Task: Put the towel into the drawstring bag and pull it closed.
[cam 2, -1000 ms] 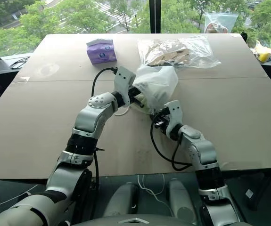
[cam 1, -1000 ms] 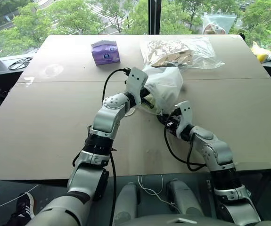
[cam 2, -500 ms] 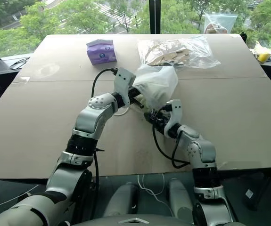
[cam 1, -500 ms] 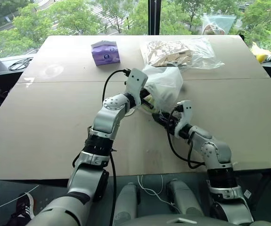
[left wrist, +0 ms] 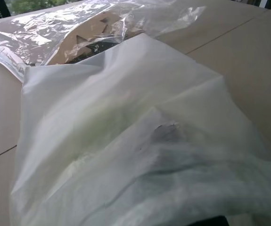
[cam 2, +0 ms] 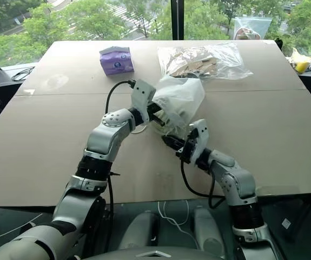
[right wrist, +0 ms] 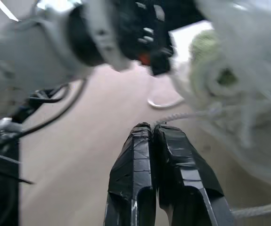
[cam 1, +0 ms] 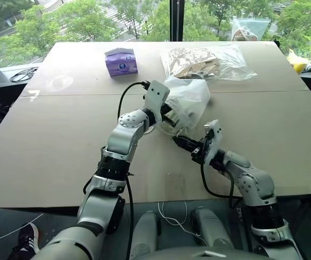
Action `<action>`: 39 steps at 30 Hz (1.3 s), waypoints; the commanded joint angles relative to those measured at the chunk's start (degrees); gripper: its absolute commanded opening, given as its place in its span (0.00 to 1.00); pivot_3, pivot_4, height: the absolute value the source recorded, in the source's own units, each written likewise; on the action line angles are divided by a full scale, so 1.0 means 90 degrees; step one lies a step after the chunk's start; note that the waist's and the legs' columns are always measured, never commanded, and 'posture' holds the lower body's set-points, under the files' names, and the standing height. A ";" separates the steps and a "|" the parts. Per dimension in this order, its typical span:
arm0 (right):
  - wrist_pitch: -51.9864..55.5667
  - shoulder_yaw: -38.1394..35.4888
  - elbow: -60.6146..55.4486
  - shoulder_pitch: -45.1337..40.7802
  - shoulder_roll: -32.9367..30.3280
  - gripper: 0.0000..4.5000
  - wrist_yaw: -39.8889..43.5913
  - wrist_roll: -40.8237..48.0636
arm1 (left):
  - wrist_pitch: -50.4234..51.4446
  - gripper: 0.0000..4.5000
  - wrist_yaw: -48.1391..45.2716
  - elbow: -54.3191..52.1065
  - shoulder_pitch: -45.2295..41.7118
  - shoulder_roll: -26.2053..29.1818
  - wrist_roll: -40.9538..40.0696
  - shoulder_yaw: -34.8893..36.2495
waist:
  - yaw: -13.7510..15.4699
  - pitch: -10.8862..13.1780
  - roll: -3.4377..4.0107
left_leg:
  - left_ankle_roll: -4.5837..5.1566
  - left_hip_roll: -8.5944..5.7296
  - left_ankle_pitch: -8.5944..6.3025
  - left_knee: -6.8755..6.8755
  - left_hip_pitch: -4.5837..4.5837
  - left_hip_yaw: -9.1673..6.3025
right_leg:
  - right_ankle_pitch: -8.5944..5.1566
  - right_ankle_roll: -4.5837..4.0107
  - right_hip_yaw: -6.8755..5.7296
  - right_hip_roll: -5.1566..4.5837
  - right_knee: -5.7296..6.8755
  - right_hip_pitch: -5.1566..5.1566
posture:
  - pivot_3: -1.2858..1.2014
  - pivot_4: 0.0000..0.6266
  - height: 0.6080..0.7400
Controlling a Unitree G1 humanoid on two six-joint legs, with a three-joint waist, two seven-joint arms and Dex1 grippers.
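Note:
The milky-white drawstring bag (cam 1: pixel 190 100) rests on the table at its centre. My left gripper (cam 1: pixel 169 115) is shut on the rim of the bag's mouth. The light green towel (right wrist: pixel 206 49) sits inside the bag and shows through the plastic (left wrist: pixel 102 117) in the left wrist view. My right gripper (cam 1: pixel 178 140) hovers just in front of the bag's mouth, pointing toward it. Its fingers (right wrist: pixel 173 155) are shut on a white drawstring cord (right wrist: pixel 187 114), which runs taut from the tips back to the bag.
A purple tissue pack (cam 1: pixel 121 60) stands at the back left. Right behind the drawstring bag lies a large clear bag with brown paper contents (cam 1: pixel 204 60). Another clear bag (cam 1: pixel 250 27) sits at the table's far edge, and yellow items (cam 1: pixel 298 59) at the far right.
My right gripper has shut on the cord by the bag's mouth, then pulled back toward me and lifted a little. The left gripper and bag have stayed put.

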 commanded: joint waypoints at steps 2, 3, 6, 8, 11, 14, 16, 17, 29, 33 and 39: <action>0.0290 -0.0011 -0.0728 0.0126 -0.0447 0.04 0.0890 0.0904 | -0.0129 0.00 0.0025 -0.0278 -0.0037 0.0012 0.0050 -0.0001 | 0.0010 0.0000 0.0000 | 0.0000 0.0000 0.0000 0.0001 -0.0001 0.0001 | 0.0000 0.0000 0.0000 -0.0001 -0.0005 0.0001 | 0.52 0.24 1.00; 0.0338 0.0006 -0.0801 0.0172 -0.0608 0.04 0.1036 0.0988 | -0.0130 0.00 0.0026 -0.0274 -0.0040 0.0013 0.0050 0.0001 | 0.0016 0.0000 0.0000 | 0.0000 0.0000 0.0000 0.0001 -0.0001 0.0002 | 0.0000 0.0000 -0.0001 -0.0001 -0.0007 0.0001 | 0.52 0.24 1.00; 0.0341 0.0057 -0.0835 0.0227 -0.0991 0.04 0.1258 0.0991 | -0.0132 0.00 0.0029 -0.0268 -0.0040 0.0015 0.0047 -0.0006 | 0.0022 0.0000 -0.0001 | 0.0000 0.0000 0.0000 0.0002 -0.0005 0.0003 | -0.0002 -0.0004 0.0000 -0.0003 -0.0016 0.0002 | 0.52 0.24 1.00; 0.0306 0.0049 -0.0775 0.0148 -0.1111 0.04 0.1256 0.0951 | -0.0132 0.00 0.0026 -0.0269 -0.0028 0.0008 0.0047 -0.0024 | 0.0024 0.0001 -0.0001 | 0.0000 0.0000 0.0000 0.0002 -0.0006 0.0004 | -0.0002 -0.0004 0.0000 -0.0003 -0.0019 0.0002 | 0.52 0.24 1.00; 0.0312 -0.0127 -0.0760 0.0040 -0.1067 0.04 0.1285 0.1249 | -0.0132 0.00 0.0028 -0.0274 -0.0010 -0.0001 0.0050 -0.0043 | 0.0010 0.0001 -0.0002 | 0.0000 0.0000 0.0000 -0.0001 -0.0004 0.0003 | -0.0002 -0.0004 0.0000 -0.0001 -0.0019 0.0001 | 0.52 0.24 1.00; 0.0547 -0.0149 -0.1094 0.0047 -0.1194 0.04 0.1535 0.1777 | -0.0121 0.00 0.0035 -0.0291 -0.0001 0.0009 0.0045 -0.0047 | 0.0022 0.0001 -0.0002 | 0.0000 0.0000 0.0000 -0.0002 -0.0005 0.0002 | 0.0000 -0.0001 -0.0001 -0.0001 -0.0019 0.0001 | 0.52 0.24 1.00; 0.0577 0.0392 -0.1295 0.0138 -0.1696 0.04 0.1832 0.1346 | -0.0126 0.00 0.0041 -0.0280 0.0000 0.0014 0.0045 -0.0052 | 0.0027 0.0002 -0.0001 | 0.0000 0.0000 0.0000 -0.0002 -0.0013 0.0002 | 0.0001 0.0002 -0.0001 -0.0002 -0.0030 0.0001 | 0.52 0.24 1.00; 0.0558 0.0620 -0.1349 0.0164 -0.1932 0.04 0.1961 0.1167 | -0.0131 0.00 0.0041 -0.0272 -0.0001 0.0015 0.0046 -0.0056 | 0.0027 0.0002 -0.0001 | 0.0000 0.0000 0.0000 -0.0002 -0.0016 0.0002 | 0.0001 0.0002 -0.0001 -0.0003 -0.0038 0.0001 | 0.52 0.24 1.00; -0.1427 0.2444 -0.0558 -0.0790 -0.4124 0.04 0.3266 -0.1967 | -0.0185 0.00 0.0028 -0.0250 0.0030 -0.0095 0.0110 -0.0171 | 0.0043 0.0003 -0.0001 | 0.0000 -0.0002 0.0000 0.0009 -0.0053 -0.0008 | 0.0002 0.0004 -0.0015 -0.0005 -0.0061 -0.0019 | 0.52 0.24 1.00; -0.2013 0.2718 -0.0415 -0.1055 -0.4379 0.04 0.3577 -0.2652 | -0.0189 0.00 0.0025 -0.0258 0.0049 -0.0114 0.0129 -0.0150 | 0.0039 0.0003 -0.0001 | 0.0000 -0.0002 0.0000 0.0008 -0.0065 -0.0008 | 0.0003 0.0005 -0.0015 -0.0005 -0.0062 -0.0032 | 0.52 0.24 1.00; -0.3452 0.3150 -0.0071 -0.1344 -0.4684 0.04 0.3724 -0.4095 | -0.0201 0.00 0.0028 -0.0231 0.0054 -0.0138 0.0143 -0.0140 | 0.0067 0.0003 -0.0001 | 0.0000 -0.0005 0.0000 0.0017 -0.0066 -0.0011 | 0.0005 0.0007 -0.0018 -0.0008 -0.0062 -0.0027 | 0.52 0.24 1.00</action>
